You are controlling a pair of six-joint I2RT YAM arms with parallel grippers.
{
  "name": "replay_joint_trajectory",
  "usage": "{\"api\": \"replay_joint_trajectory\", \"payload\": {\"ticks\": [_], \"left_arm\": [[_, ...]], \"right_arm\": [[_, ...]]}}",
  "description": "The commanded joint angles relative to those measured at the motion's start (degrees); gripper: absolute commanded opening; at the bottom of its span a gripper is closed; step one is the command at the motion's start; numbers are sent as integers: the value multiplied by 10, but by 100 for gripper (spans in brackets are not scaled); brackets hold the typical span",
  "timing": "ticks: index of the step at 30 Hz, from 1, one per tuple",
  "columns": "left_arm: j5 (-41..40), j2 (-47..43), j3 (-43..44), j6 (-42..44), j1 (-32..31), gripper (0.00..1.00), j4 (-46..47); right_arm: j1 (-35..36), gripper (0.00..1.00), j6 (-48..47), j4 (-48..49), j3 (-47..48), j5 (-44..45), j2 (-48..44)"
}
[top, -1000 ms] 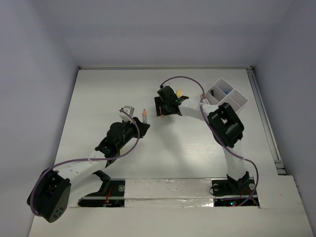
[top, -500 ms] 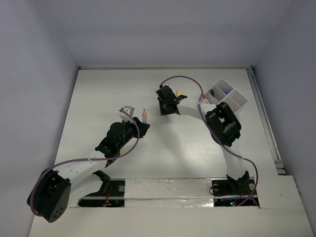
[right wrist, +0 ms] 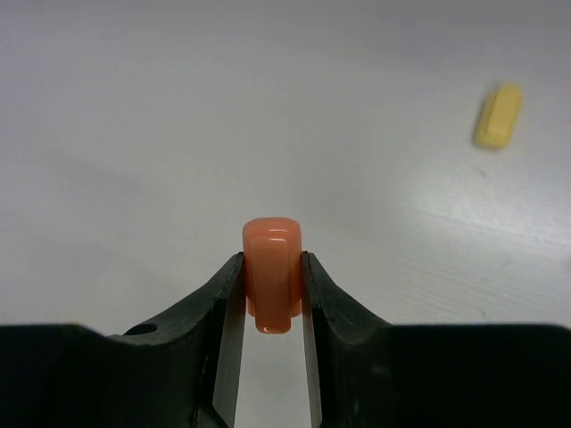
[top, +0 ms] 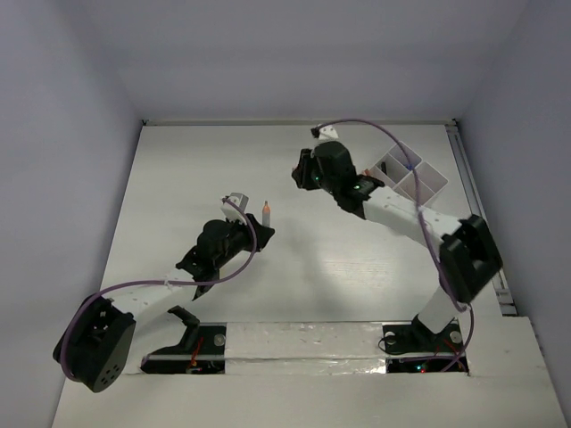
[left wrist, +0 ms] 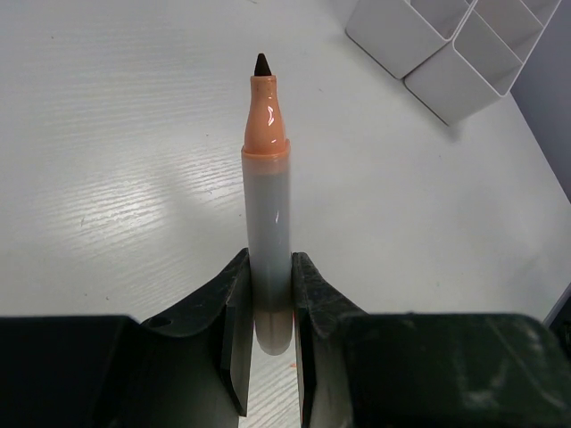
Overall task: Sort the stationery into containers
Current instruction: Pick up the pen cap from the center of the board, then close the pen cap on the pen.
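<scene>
My left gripper [top: 256,228] [left wrist: 270,264] is shut on the grey marker [left wrist: 267,196], which points forward with its orange neck and bare black tip; the marker also shows in the top view [top: 265,209]. My right gripper [top: 303,171] [right wrist: 272,265] is shut on an orange cap [right wrist: 272,259] and holds it above the table. A yellow eraser-like bit [right wrist: 498,116] lies on the table beyond it. The white organiser tray [top: 419,183] [left wrist: 419,40] stands at the back right. Some other stationery is in the tray.
The right arm's forearm [top: 401,209] stretches across in front of the tray. Purple cables loop over both arms. White walls close the table at the left, back and right, with a rail [top: 477,214] along the right edge.
The right arm has swung up and stretched out, its elbow moving right and its gripper rising over the back middle. The yellow bit there is now hidden in the top view. The left gripper shifted slightly right.
</scene>
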Motion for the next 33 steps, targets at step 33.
{"api": "replay_joint_trajectory", "payload": {"ticks": [33], "left_arm": [[-13, -49, 5, 7, -2, 0, 38]], "right_arm": [[85, 0, 139, 315, -77, -140, -42]]}}
